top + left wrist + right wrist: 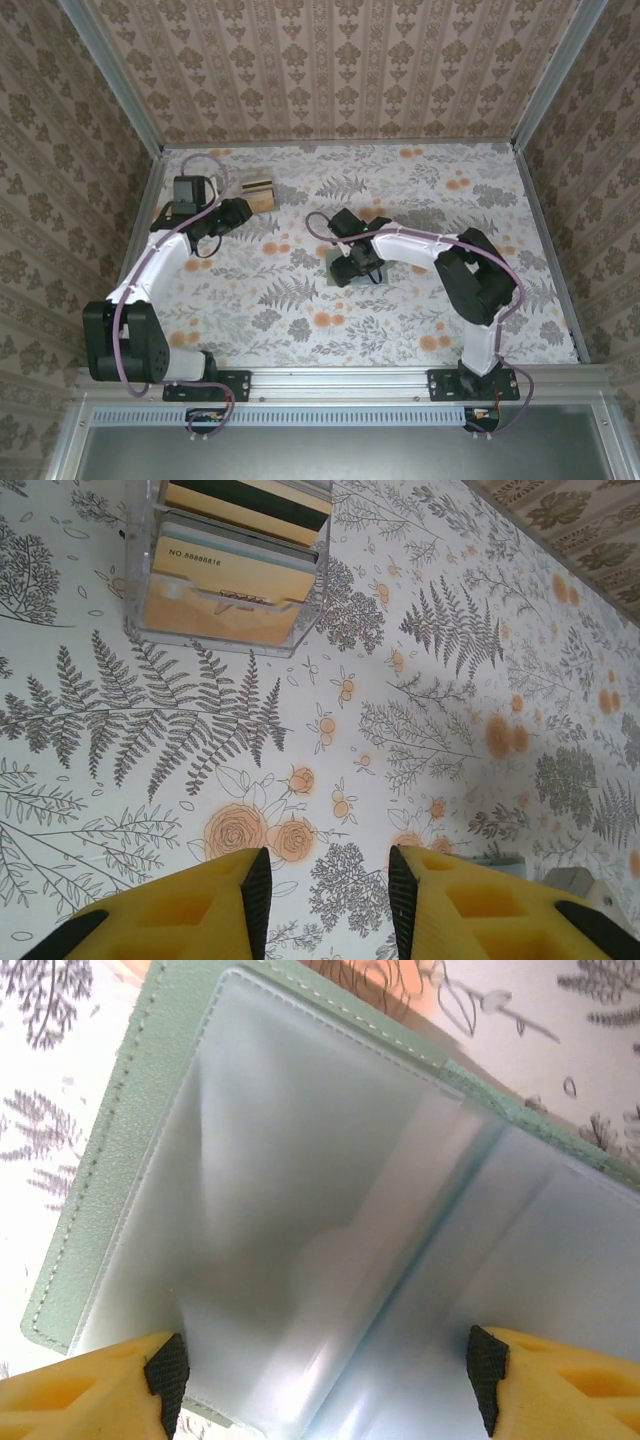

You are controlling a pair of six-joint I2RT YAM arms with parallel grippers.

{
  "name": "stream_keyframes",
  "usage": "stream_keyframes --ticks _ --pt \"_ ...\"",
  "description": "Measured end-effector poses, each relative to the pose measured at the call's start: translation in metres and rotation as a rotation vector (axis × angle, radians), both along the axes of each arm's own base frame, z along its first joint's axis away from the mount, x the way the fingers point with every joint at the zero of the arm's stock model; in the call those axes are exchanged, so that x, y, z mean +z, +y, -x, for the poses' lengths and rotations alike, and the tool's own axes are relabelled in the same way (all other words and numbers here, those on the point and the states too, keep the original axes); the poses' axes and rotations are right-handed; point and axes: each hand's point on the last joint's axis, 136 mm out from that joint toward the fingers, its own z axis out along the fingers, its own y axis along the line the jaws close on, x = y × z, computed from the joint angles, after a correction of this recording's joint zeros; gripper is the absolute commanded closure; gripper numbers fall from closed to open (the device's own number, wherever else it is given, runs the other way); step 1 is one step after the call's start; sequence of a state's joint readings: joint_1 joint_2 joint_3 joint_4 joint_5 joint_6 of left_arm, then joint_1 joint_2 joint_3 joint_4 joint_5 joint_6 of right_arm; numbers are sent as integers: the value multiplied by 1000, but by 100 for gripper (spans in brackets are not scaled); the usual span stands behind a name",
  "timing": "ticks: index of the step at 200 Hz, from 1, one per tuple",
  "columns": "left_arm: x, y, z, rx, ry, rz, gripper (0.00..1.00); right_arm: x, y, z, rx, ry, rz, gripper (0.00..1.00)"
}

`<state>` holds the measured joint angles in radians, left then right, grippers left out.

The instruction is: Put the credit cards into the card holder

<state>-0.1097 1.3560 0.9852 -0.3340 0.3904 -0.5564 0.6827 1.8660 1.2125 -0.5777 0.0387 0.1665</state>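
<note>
Here, card holder (300, 1210) open: pale-green stitched edge, clear plastic pockets.

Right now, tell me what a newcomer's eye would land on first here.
The muted-green card holder lies open mid-table on the floral tablecloth, clear pockets showing, beneath the wide-apart yellow jaws of the right arm. Toward the table's far left, a clear stand holds the tan credit cards.

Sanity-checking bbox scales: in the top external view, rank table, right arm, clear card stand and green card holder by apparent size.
1. Floral table
2. Right arm
3. Clear card stand and green card holder: can't rank; the arm hides most of the holder.
</note>
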Motion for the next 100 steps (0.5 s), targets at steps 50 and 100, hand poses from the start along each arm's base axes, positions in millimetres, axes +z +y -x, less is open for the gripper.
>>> stream_keyframes --ticks 50,100 --pt "4 6 -7 -11 -33 -72 58 49 -11 -3 -17 -216 -127 19" --pt "-4 13 -38 -5 -14 -154 50 99 -15 -34 -154 -423 -237 18"
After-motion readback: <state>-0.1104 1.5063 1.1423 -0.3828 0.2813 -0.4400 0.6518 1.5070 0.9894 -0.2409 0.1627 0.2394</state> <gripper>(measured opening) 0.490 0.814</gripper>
